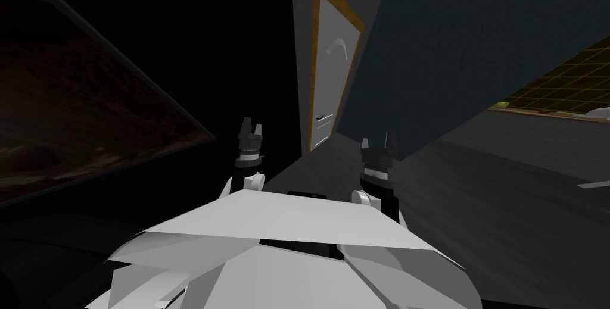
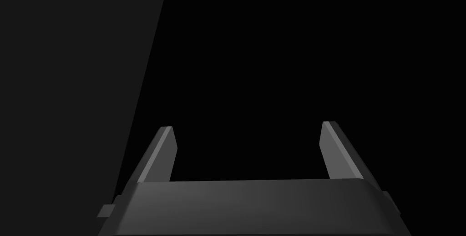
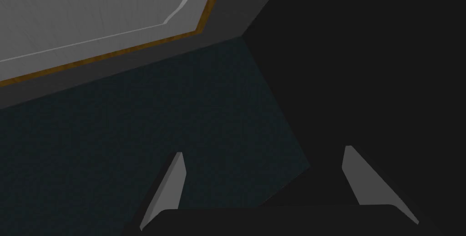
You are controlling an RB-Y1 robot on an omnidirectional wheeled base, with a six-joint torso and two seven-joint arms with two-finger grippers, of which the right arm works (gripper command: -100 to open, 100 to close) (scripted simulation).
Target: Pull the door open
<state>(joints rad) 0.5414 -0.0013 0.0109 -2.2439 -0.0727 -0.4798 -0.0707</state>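
Door (image 1: 333, 85): far ahead, seemingly shut in the dim view, handle (image 1: 322, 118) on its left side | left gripper (image 1: 251, 125), right gripper (image 1: 377, 140): jaws wide, empty, well short of it | risk: right arm scraping the dark wall (image 1: 429, 55) on the right during the approach; thin handle slipping from the blades.

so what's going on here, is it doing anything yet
The robot faces a light grey door in a brown frame some way ahead, beside a dark teal wall. The door looks shut and its dark handle is untouched. The left hand and right hand are both open and empty, held out in front.
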